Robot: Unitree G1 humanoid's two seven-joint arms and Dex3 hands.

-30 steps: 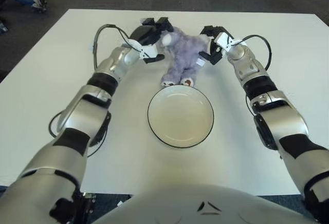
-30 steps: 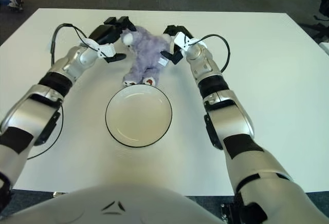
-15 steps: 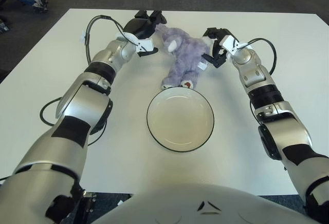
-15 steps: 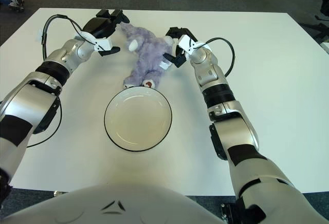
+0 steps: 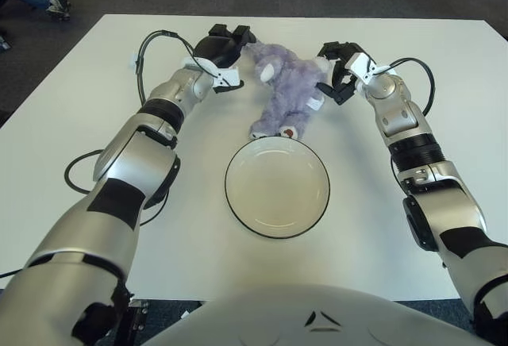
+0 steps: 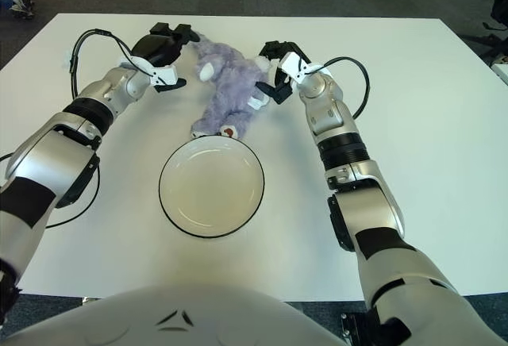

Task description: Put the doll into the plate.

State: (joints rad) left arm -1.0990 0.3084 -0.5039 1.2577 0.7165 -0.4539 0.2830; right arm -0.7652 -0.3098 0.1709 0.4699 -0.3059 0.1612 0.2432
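the doll (image 5: 282, 92) lies on the table (image 5: 79, 124), feet just beyond the plate (image 5: 277, 187). left hand (image 5: 225, 48) sits at its head, right hand (image 5: 337, 72) at its side, left fingers spread, neither clearly gripping.

The plate (image 5: 277, 187) sits on the worktop (image 5: 444, 52), near its middle and closer to the robot. The doll (image 5: 282, 92) lies on the worktop just beyond the plate's far rim, stretched from far to near, its feet at or just over that rim and its head at the far end. The left hand (image 5: 225, 52) is at the far left of the doll, right beside its head. The right hand (image 5: 340, 72) is at the doll's right flank, fingers against its side. A cable (image 5: 79, 183) on the left arm loops out beside it, well apart from the plate.
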